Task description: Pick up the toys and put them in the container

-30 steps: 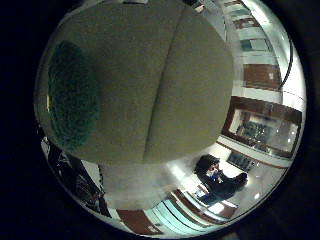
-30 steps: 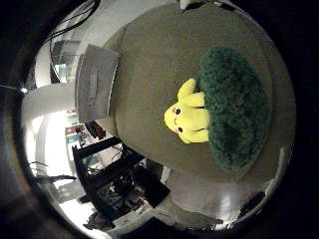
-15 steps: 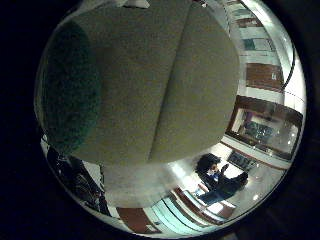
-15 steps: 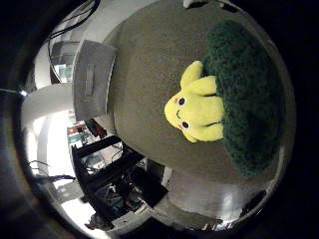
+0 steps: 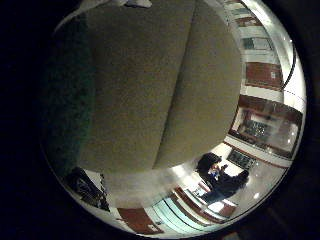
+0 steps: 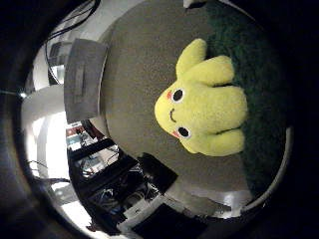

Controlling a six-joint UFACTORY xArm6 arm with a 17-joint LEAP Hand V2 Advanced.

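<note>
Surface: tan table (image 6: 134, 94), padded-looking, with a seam running across it, bright room beyond its edge.
Container: grey box-like container (image 6: 82, 79) at the table's far-left edge, well apart from the toy and, as far as shows, with nothing in it.
Toy: yellow plush toy (image 6: 202, 107) with long ears, lying partly on the dark green fuzzy mat (image 6: 254, 89), its face turned out toward the bare table. It fills much of the thumb-side view, so it lies close under the palm.
Hand: none of its fingers show in either view, so I cannot tell whether they are spread, curled or holding anything; the plush looks free, resting on mat and table.
Step in hand, as I judge it: closing in on the plush to grasp it.
Doing it well: centre the palm over the round body, not the ears, and wrap the fingers round the soft bulk so it does not squirm out.
Around: shelving and clutter (image 6: 119, 194) below the table edge.
In the way: little; the mat's pile may snag under the fingers.
</note>
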